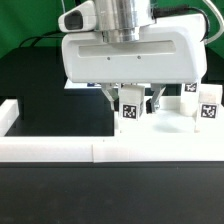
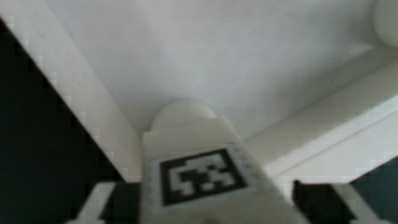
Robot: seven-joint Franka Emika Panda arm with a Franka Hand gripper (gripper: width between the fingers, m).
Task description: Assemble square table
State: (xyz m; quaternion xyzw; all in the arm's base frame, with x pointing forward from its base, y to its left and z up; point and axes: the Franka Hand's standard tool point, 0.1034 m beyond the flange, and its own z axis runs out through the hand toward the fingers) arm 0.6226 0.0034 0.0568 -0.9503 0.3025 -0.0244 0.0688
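My gripper is closing on a small white leg with a black-and-white tag, upright over the white square tabletop. In the wrist view the leg sits between my two fingers, and the gripper points down at the tabletop's recessed face near a raised rim. Whether the leg touches the slab is hidden. Two more tagged legs stand at the exterior view's right.
A long low white border wall runs along the front and turns back at the exterior view's left. Black table surface lies left of the slab. A flat white edge shows behind the gripper.
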